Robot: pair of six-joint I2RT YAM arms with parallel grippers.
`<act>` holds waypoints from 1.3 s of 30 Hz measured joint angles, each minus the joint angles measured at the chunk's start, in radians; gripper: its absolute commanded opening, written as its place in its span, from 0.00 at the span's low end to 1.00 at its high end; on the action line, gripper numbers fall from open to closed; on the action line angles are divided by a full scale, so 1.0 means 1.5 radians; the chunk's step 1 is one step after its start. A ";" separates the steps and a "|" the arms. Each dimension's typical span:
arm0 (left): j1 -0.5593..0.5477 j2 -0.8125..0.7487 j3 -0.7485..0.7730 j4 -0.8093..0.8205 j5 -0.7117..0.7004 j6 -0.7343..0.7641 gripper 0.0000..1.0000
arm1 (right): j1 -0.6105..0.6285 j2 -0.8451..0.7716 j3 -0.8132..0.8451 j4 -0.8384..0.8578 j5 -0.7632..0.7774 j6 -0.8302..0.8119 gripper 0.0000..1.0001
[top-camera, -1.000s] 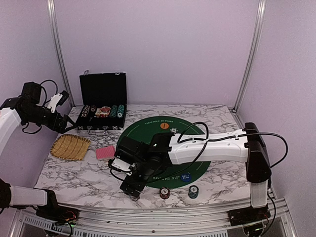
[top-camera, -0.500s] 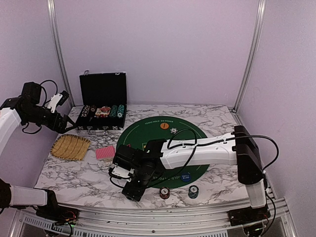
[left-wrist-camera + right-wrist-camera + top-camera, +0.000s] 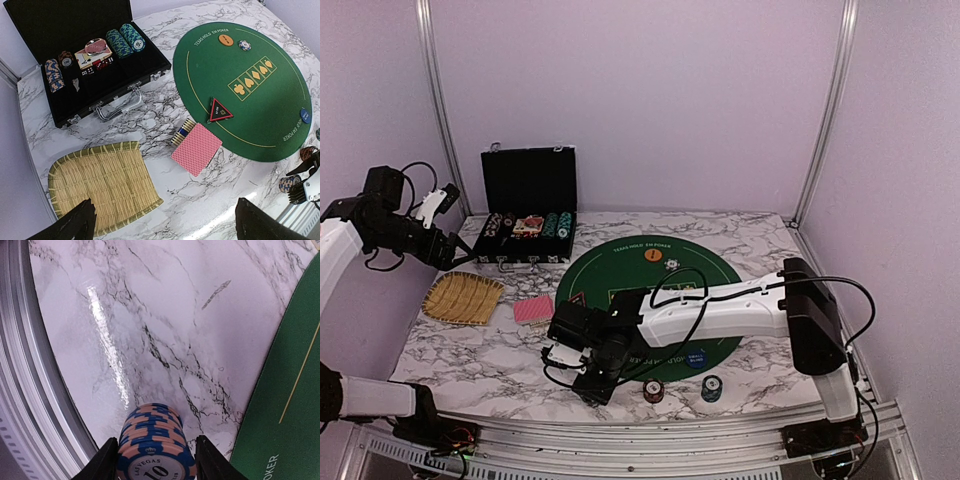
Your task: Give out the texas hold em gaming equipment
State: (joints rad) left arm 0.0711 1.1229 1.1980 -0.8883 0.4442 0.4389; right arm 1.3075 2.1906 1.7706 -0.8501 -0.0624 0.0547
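Blue-and-orange striped chip stack (image 3: pixel 150 427): you have it standing upright on the marble counter (image 3: pixel 100 315), just beside the green mat (image 3: pixel 290 415). It sits squarely between the fingers of your right end effector (image 3: pixel 155 440), which flank it closely; you cannot tell whether they clamp it. Your left end effector (image 3: pixel 164 210) hangs with fingers wide apart above the straw tray (image 3: pixel 100 185).

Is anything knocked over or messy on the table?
Yes. A short stack of chips lies tipped on its side against the red-backed cards, just off the green mat, instead of standing upright.
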 measured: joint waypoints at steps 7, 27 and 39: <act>0.000 0.000 0.000 0.000 0.000 0.000 0.99 | 0.001 0.000 0.001 0.000 0.000 0.000 0.44; 0.000 0.000 0.000 0.000 0.000 0.001 0.99 | 0.001 0.000 0.023 -0.013 -0.005 0.000 0.04; 0.000 0.000 0.000 0.000 0.000 0.007 0.99 | -0.049 0.002 0.133 -0.034 0.014 0.003 0.03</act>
State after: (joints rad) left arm 0.0711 1.1229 1.1980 -0.8883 0.4442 0.4500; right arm 1.2343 2.1941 1.9701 -0.9016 -0.0418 0.0597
